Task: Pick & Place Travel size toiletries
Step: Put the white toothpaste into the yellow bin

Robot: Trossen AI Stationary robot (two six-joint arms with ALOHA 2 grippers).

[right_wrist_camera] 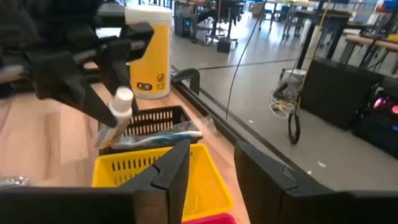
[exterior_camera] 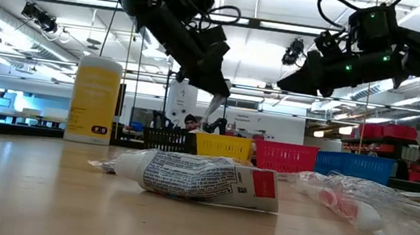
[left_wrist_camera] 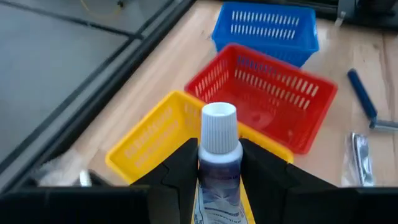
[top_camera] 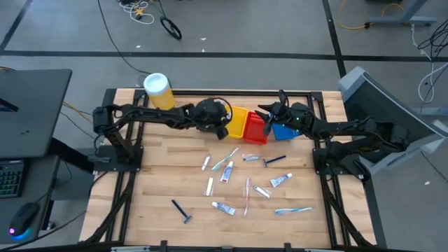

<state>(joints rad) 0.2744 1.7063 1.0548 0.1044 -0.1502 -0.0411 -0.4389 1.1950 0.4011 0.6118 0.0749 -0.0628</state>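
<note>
Overhead, you had the left gripper point(top_camera: 222, 126) poised at the near edge of the yellow slotted plastic basket point(top_camera: 239, 123), with the right gripper point(top_camera: 269, 120) above the red slotted basket point(top_camera: 256, 129) and the blue basket point(top_camera: 283, 131) beside it. Loose tubes, toothbrushes and dark razors lay scattered on the wooden slatted table point(top_camera: 154, 189) nearer the front.

Level with the tabletop, your left gripper hung over the basket row, a small white tube with a ribbed cap point(exterior_camera: 214, 108) sloping down from it.

From your left wrist, both fingers point(left_wrist_camera: 179, 167) were clamped on that tube's printed body, its long axis running straight out between them, cap forward, above the yellow basket.

From your right wrist, the right gripper's jaws stood apart with nothing between them; you saw the tube tilted, cap uppermost, over the black slotted basket point(right_wrist_camera: 152, 120), near the tall yellow canister with a white lid point(right_wrist_camera: 148, 50).
</note>
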